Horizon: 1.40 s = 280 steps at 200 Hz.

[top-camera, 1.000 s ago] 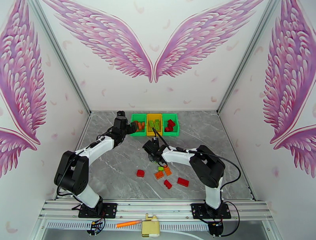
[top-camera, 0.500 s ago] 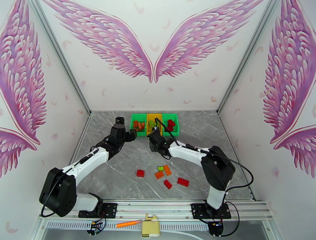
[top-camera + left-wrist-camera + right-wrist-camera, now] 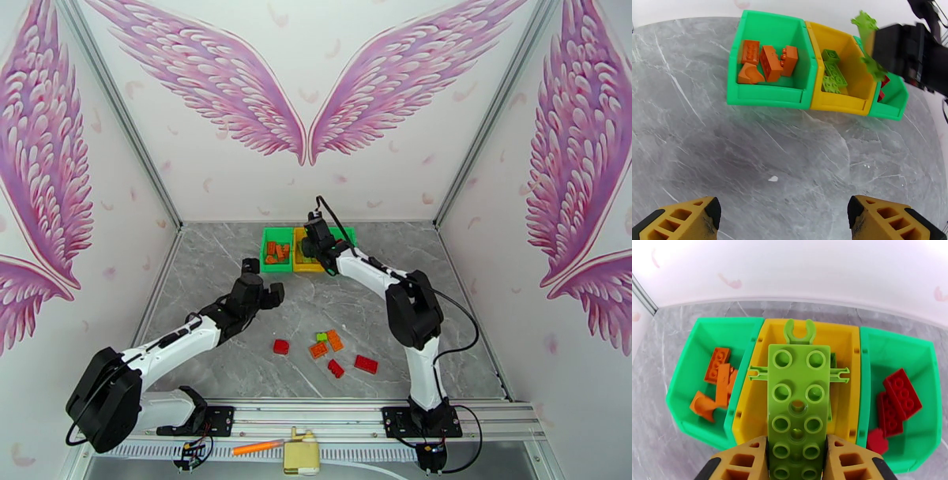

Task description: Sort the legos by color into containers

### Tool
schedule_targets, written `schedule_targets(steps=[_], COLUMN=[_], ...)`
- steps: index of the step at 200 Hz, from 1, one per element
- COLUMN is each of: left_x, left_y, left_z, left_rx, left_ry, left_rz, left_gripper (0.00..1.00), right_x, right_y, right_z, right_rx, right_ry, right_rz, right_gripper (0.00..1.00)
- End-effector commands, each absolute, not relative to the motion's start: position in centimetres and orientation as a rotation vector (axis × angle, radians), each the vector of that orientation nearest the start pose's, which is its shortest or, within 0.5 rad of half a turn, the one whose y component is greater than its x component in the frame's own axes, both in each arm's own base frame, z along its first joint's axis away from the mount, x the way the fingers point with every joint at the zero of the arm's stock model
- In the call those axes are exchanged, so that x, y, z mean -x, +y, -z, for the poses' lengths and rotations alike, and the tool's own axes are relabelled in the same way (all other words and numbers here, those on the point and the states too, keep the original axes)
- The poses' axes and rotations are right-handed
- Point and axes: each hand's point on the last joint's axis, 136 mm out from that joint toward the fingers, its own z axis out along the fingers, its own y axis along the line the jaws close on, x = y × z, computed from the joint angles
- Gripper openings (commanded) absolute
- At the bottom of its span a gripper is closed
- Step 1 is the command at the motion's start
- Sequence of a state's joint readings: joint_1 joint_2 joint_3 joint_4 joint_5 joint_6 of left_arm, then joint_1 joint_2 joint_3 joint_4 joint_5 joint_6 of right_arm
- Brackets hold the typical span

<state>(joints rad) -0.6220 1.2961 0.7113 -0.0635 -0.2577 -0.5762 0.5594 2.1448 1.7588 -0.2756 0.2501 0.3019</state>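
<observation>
Right wrist: right hand (image 3: 797, 446) pinches green lego (image 3: 797, 390) above yellow bin (image 3: 750, 410).

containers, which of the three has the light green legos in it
The yellow container, the middle one of the row, holds light green legos; the left green container holds orange legos, the right green container red legos.

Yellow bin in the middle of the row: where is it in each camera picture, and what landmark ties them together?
Top external: yellow bin at the far middle of the table.
Left wrist: yellow bin in the upper middle.
Right wrist: yellow bin at centre, behind the light green lego in the right gripper.
Shared landmark: orange legos in the green bin on its left.
</observation>
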Motion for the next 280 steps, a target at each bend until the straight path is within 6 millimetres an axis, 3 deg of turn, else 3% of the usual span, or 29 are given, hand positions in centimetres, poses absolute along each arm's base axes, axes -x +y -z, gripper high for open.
schedule_targets(steps=[1, 27, 46, 97, 135, 168, 225, 280], left_x=[-32.4, -32.4, -32.5, -32.5, -31.6, -29.2, -22.9, -18.6], left_y=[-18.4, -18.8, -19.0, -19.3, -19.4, -18.8, -20.7, -21.7], left_z=[-13.3, -13.1, -13.0, -13.5, -14.1, -13.8, -11.8, -9.0], left_rx=[0.13, 0.117, 0.106, 0.088, 0.057, 0.055, -0.008, -0.098], left_ry=[2.229, 2.235, 2.238, 2.238, 2.257, 2.334, 2.499, 2.699], left_rz=[0.388, 0.392, 0.385, 0.387, 0.378, 0.342, 0.335, 0.235], left_gripper=[0.9, 0.92, 0.93, 0.94, 0.95, 0.95, 0.95, 0.95], right_x=[-55.2, -57.0, -57.9, -57.3, -55.0, -51.8, -46.2, -44.0], right_y=[29.0, 28.9, 29.2, 29.2, 29.4, 28.8, 26.9, 26.3], right_z=[-14.5, -13.1, -13.6, -14.4, -17.9, -21.1, -22.6, -21.8], right_rx=[0.202, 0.182, 0.184, 0.169, 0.263, 0.357, 0.515, 0.548], right_ry=[2.196, 2.235, 2.237, 2.249, 2.2, 2.098, 1.977, 1.953], right_rz=[-0.189, -0.187, -0.192, -0.228, -0.298, -0.351, -0.368, -0.39], right_gripper=[0.32, 0.32, 0.34, 0.54, 0.67, 0.81, 1.0, 1.0])
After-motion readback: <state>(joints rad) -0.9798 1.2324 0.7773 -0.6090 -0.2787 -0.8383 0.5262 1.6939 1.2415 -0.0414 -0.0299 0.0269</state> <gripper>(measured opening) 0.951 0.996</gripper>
